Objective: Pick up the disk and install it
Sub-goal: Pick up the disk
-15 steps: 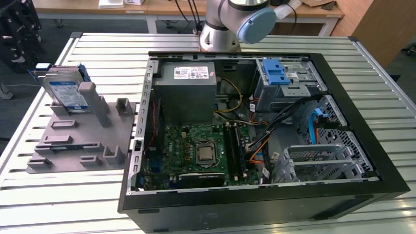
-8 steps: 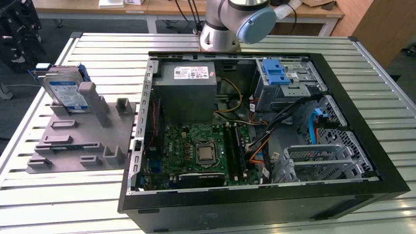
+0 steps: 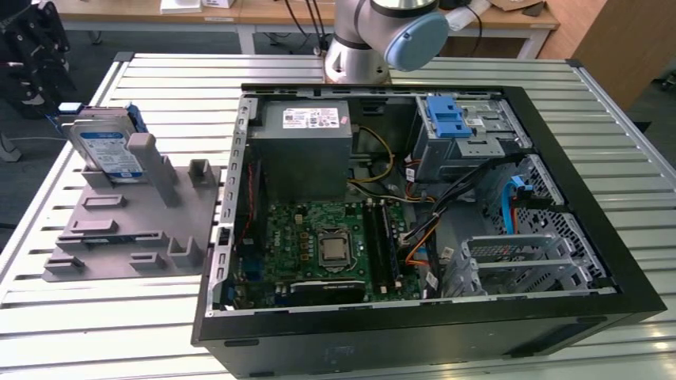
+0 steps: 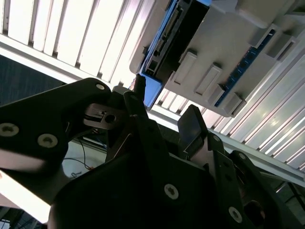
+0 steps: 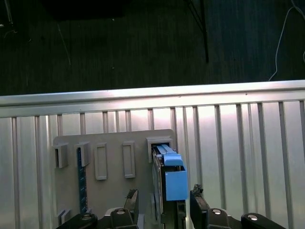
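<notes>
exterior view: the disk [image 3: 106,150] stands on edge in a grey holder [image 3: 127,229] beside the pc case [image 3: 423,348], label outward, probably so its flat faces are grabbable. first wrist view: the gripper [image 5: 164,192] hangs spread over it, with the thin top edge running between the fingers. second wrist view: the fingers are apart and holding nothing.

Room above disk; case interior crowded.
Disk [image 3: 106,150] stands upright in grey fixture [image 3: 127,237], a grey post [image 3: 142,154] just beside it; gripper [image 5: 164,202] jaws spread, disk edge between them in the first wrist view. Inside case [image 3: 423,328], cables [image 3: 449,202] cross between drive cage [image 3: 470,138] and motherboard [image 3: 317,237].
</notes>
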